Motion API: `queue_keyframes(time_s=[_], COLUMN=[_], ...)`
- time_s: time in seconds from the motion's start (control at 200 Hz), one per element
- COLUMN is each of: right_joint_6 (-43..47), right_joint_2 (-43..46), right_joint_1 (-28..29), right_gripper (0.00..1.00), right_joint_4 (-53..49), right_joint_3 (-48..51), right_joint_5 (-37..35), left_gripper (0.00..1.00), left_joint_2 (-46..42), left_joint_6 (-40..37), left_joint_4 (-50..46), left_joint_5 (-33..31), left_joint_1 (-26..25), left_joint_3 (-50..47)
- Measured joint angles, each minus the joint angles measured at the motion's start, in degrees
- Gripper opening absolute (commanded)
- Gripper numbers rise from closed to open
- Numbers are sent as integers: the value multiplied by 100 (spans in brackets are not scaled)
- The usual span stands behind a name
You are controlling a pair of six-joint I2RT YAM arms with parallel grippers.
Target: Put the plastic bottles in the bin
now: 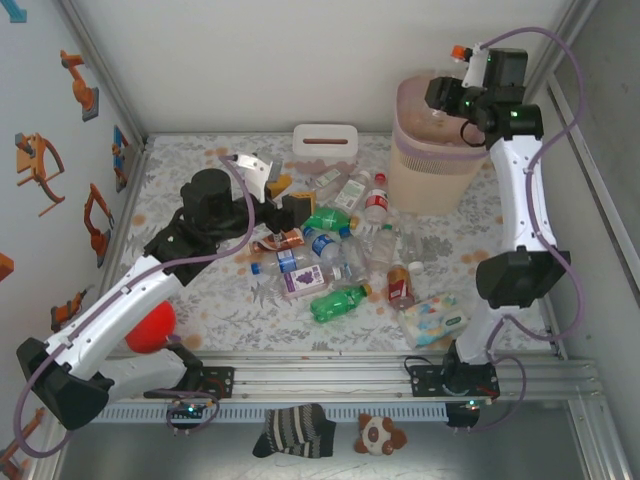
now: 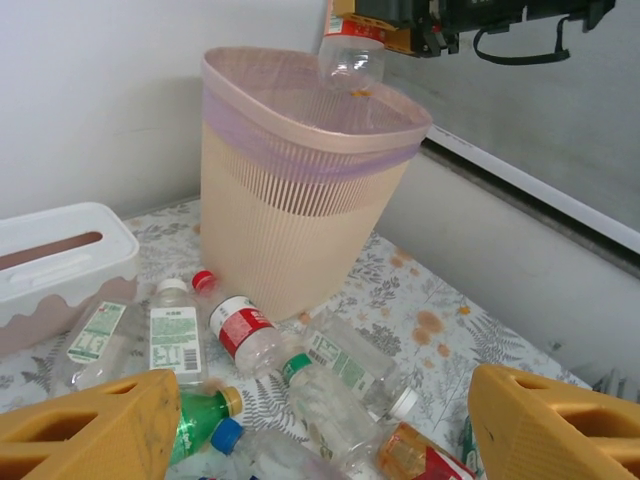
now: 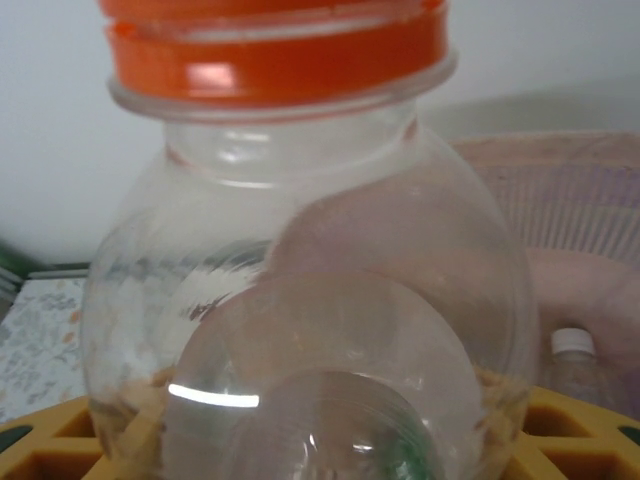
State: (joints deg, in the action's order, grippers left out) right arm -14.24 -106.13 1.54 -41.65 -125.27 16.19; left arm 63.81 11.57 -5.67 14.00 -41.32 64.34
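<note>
Gripping a clear orange-capped bottle (image 3: 300, 300) in the right tool (image 3: 320, 440), jaws closed on it, long axis upright, cap on top. Hanging high over the mouth of the bin (image 2: 300, 130) at the far right of the worktop (image 1: 225, 300), base seemingly inside the rim, toward its far side. Judged ready for release: straight down, with nothing between base and opening, though worth checking against that far rim first. Holding the left tool (image 1: 287, 196) open and empty, high over the other bottles (image 1: 330, 250) heaped mid-worktop, lying flat at mixed angles just ahead of its fingers. Nearer that heap than the right arm. Free air above the heap for lifting. Bordered by a tissue box (image 1: 325, 137) on the far side and a wipes pack (image 1: 435, 318) near right.
</note>
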Motion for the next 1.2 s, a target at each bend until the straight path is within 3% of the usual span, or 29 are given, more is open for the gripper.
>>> queue_keyframes(time_s=[0.28, 0.891, 1.202], right_joint_6=[92, 579, 645], right_joint_2=[-979, -2337, -2929], right_joint_1=[-267, -280, -280], right_gripper=[57, 57, 64], right_joint_4=[-533, -1502, -1727], right_joint_3=[-527, -1078, -1290], right_joint_5=[138, 647, 763], left_gripper=[76, 76, 76], left_joint_2=[-33, -20, 35], left_joint_6=[-31, -31, -31], left_joint_4=[-76, -136, -170], left_joint_5=[-114, -116, -118], left_joint_1=[0, 0, 0], left_joint_3=[0, 0, 0])
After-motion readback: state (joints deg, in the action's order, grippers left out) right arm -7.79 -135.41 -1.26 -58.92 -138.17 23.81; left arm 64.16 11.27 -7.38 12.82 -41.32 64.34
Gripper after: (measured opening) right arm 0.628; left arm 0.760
